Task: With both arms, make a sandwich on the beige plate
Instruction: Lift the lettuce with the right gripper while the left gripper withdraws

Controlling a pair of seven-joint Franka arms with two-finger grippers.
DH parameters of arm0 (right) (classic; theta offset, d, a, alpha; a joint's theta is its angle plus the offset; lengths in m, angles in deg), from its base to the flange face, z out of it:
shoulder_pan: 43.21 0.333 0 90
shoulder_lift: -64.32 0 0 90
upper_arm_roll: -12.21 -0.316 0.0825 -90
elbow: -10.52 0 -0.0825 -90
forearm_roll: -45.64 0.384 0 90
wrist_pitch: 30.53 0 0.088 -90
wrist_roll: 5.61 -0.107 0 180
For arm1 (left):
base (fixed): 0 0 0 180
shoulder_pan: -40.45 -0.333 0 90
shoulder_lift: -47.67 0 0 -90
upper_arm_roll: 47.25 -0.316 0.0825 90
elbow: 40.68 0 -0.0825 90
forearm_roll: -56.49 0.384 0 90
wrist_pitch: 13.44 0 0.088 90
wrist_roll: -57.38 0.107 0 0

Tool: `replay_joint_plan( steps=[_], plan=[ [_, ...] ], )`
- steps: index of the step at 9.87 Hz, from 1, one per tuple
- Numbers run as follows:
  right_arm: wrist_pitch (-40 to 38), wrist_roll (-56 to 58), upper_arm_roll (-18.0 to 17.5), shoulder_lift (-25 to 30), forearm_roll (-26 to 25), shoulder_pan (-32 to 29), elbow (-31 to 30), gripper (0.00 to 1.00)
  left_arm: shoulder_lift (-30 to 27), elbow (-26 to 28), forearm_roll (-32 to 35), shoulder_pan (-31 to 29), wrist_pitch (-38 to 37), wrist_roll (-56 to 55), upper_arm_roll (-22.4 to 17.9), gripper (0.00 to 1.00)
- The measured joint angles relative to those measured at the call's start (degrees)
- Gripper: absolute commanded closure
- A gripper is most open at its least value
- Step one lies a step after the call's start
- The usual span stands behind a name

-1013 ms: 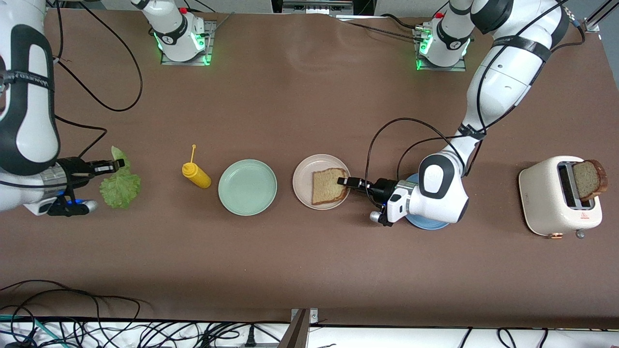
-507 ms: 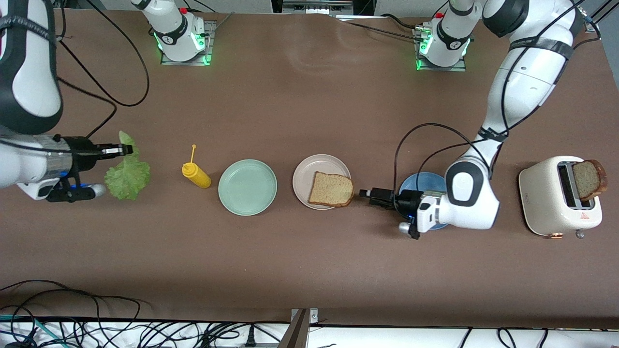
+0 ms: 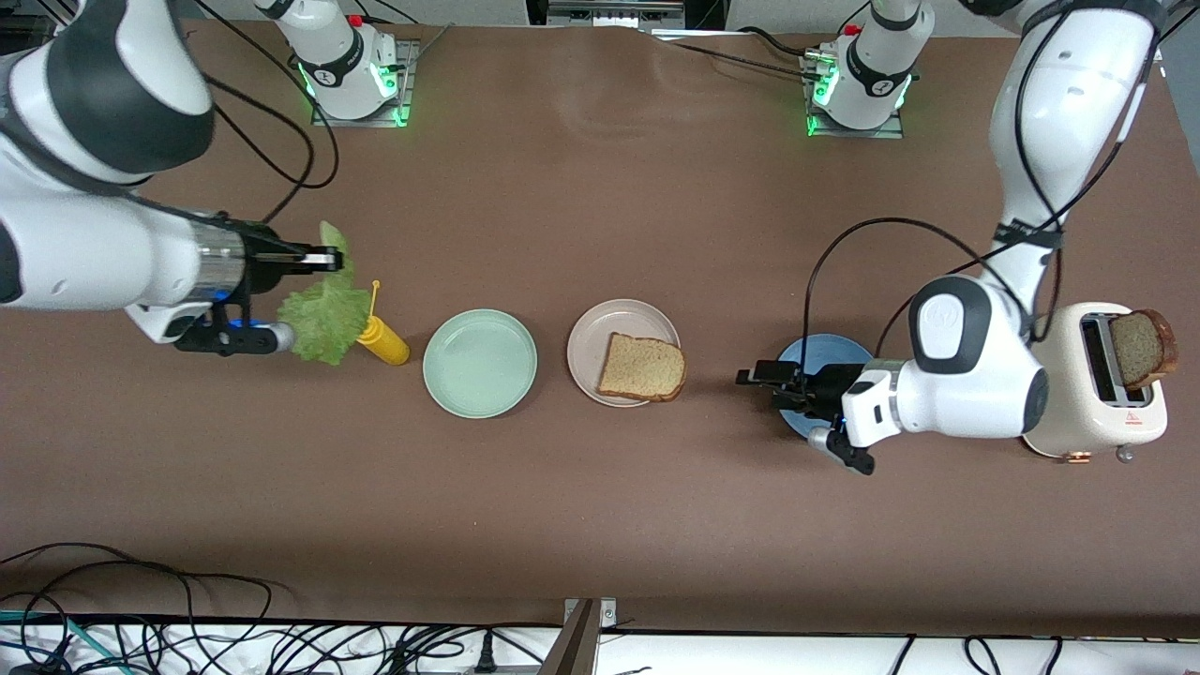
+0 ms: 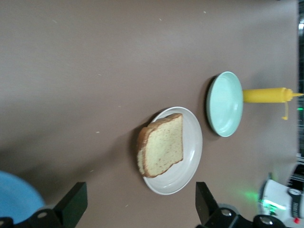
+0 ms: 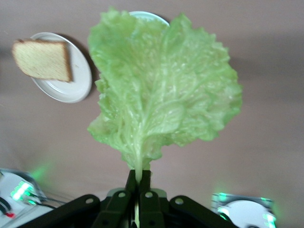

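The right gripper (image 3: 323, 258) is pinched tight on the stem of a big green lettuce leaf (image 3: 326, 314). The leaf hangs down from it in the air, over the yellow mustard bottle (image 3: 382, 339) near the right arm's end of the table. In the right wrist view, the two fingers (image 5: 139, 183) press together on the stem and the leaf (image 5: 161, 90) spreads out wide.

Next along the table is the mint green plate (image 3: 479, 363), with nothing on it. Right beside it sits the beige plate (image 3: 600, 330). One bread slice (image 3: 642, 367) lies flat on that plate, and its corner pokes over the rim toward the left arm's end.

Then comes the left gripper (image 3: 755, 376). Its fingers are spread apart and hold nothing. It hangs over the table, just at the edge of the blue plate (image 3: 825, 351). At the left arm's end stands the toaster (image 3: 1083, 394) with a second bread slice (image 3: 1139, 349) sticking out of it.

The leaf has to go on the bread. From the leaf, the bread lies toward the left arm's end, past the bottle and the green plate. So I think the right arm must carry the leaf that way, along the row of plates.
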Motion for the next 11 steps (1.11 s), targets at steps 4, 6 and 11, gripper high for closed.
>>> replay_joint_plan(
  steps=[4, 6, 11],
  plan=[
    [15.7, -12.5, -0.8, -4.7, -0.3, 10.9, -0.9, 1.0, -10.3, -0.1, 19.3, -0.1, -6.5, -8.4, -0.4, 0.0],
    [22.9, -17.6, -0.8, -8.4, -2.4, 15.3, -1.2, 1.0, -13.5, 0.1, 24.1, -0.1, -9.1, -9.3, -1.2, 0.0],
    [43.0, -27.3, -0.7, -18.0, -6.5, 24.2, -2.2, 1.0, -16.2, 0.1, 31.1, -0.5, -11.2, -9.7, -2.1, 0.0]
  ],
)
